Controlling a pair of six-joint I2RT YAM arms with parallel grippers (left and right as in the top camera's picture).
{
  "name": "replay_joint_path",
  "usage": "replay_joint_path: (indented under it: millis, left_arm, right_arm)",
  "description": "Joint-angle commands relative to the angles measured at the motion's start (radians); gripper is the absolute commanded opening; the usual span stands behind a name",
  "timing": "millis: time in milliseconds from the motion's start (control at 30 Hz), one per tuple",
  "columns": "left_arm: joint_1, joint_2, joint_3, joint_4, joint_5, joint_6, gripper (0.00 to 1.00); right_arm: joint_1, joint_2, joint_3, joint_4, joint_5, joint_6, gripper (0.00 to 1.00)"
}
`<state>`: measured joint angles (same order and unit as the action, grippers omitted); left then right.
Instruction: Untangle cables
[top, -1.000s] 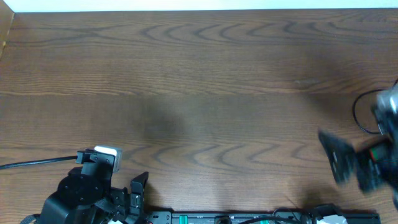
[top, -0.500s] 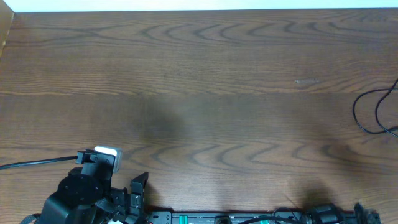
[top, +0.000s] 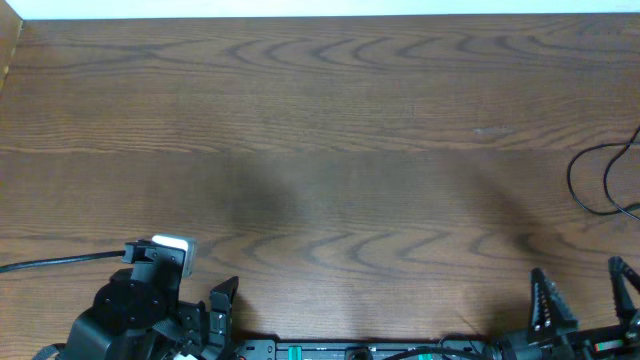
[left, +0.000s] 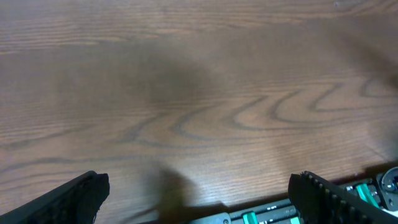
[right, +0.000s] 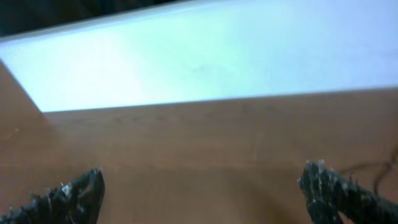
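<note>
A thin black cable (top: 596, 178) lies in a loop at the table's right edge and runs out of the overhead view. The white cable is not in view. My right gripper (top: 585, 298) is open and empty at the front right, well in front of the black loop and apart from it. In the right wrist view its fingers (right: 202, 193) are spread wide over bare wood. My left gripper (left: 199, 199) is open and empty at the front left. Only one of its fingers (top: 224, 296) shows from overhead.
A thick black cable (top: 58, 261) runs from the camera on the left arm's wrist off the left edge. A black rail with green parts (top: 350, 350) lines the front edge. A white surface (right: 205, 56) borders the table's far side.
The right arm has swung from the right edge down to the front right corner. Its open fingers now point up the table. The black loop is now uncovered. The left arm has not moved.
</note>
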<state>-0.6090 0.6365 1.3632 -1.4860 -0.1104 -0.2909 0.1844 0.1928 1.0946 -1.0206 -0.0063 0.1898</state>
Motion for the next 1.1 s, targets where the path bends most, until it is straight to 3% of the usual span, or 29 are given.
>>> replay_joint_path:
  millis: [0, 600, 1067]
  left_arm:
    - [0.005, -0.006, -0.003, -0.002, -0.014, 0.012, 0.98]
    - [0.005, -0.005, -0.003, -0.002, -0.013, 0.025, 0.98]
    - [0.005, -0.005, -0.003, -0.002, -0.014, 0.025, 0.98]
  right_arm:
    - [-0.002, -0.097, -0.173, 0.099, -0.050, -0.079, 0.98]
    - [-0.002, -0.149, -0.841, 0.738, -0.118, -0.045, 0.99]
    - [-0.002, -0.148, -1.049, 0.862, -0.053, -0.064, 0.99]
